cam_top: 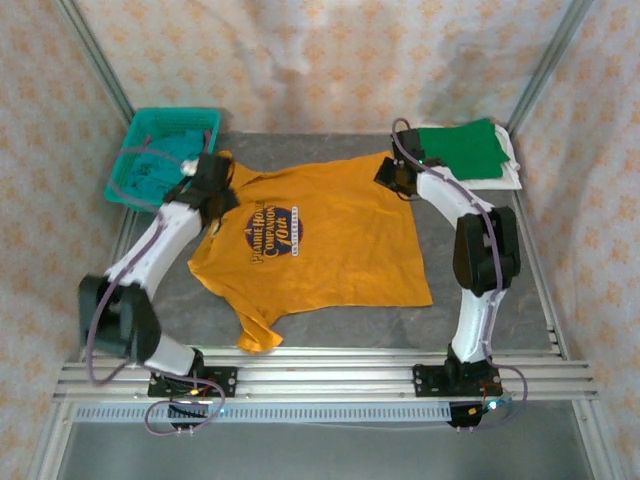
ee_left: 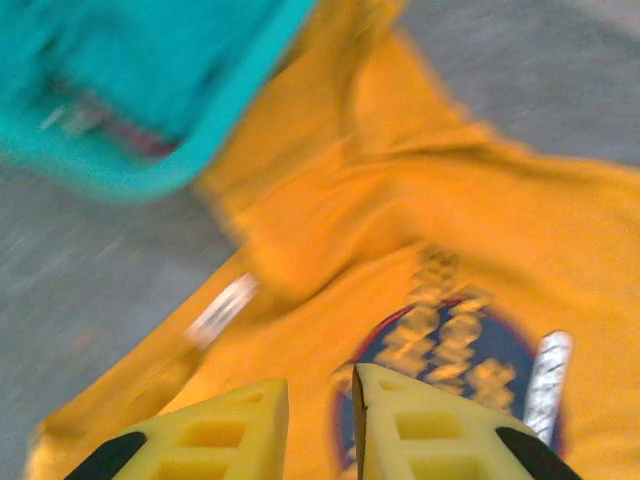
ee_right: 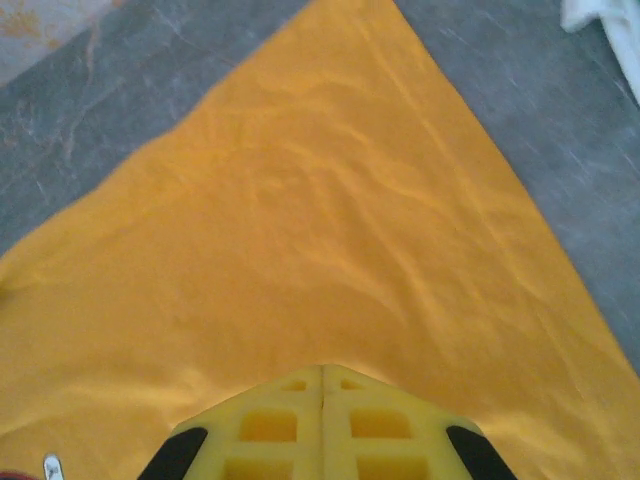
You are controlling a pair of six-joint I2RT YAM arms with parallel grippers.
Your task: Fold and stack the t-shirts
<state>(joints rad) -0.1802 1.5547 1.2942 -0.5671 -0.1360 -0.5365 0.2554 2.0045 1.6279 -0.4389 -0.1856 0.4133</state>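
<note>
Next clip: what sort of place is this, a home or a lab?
Most likely a lab recording booth: patterned cloth walls hang on an aluminium frame around a grey table, and a left arm and right arm are bolted to rails at its near edge.

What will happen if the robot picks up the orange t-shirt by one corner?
Probably it flops and dangles: the orange t-shirt lies limp with soft wrinkles and a curled sleeve. It looks thin, so likely light. Pushed, it would likely bunch up rather than slide.
</note>
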